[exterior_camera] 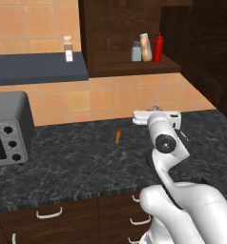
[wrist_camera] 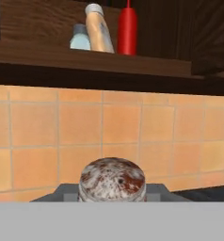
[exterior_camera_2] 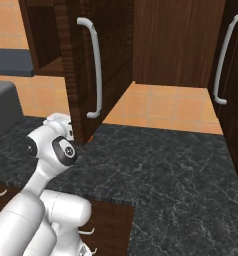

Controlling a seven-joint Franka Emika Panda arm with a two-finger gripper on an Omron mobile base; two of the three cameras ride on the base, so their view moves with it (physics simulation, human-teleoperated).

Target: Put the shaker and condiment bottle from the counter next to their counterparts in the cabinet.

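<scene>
The gripper [exterior_camera: 156,111] is sitting low over the black table [exterior_camera: 82,162], back near the tiled wall, and its jaws are pinched tight on the shaker [wrist_camera: 112,180], whose mottled white and rust-red cap is filling the bottom of the hand view. Up above, the cabinet [exterior_camera: 129,64] is standing open, and on its inner shelf the red condiment bottle [exterior_camera: 158,48] is standing upright just beside the tan bottle [exterior_camera: 145,47], with the pale blue-grey shaker [exterior_camera: 136,51] on the tan bottle's other side; all three are crowding together toward one part of the shelf. The shelf's front edge and a stretch of orange tiles are lying between the held shaker and that row. To the left, a clear jar [exterior_camera: 67,49] is standing on the dark-blue wall shelf [exterior_camera: 36,69]. A small orange carrot [exterior_camera: 118,137] is lying on the table, well apart from the gripper, and a grey toaster oven [exterior_camera: 8,128] is sitting at the far left.
</scene>
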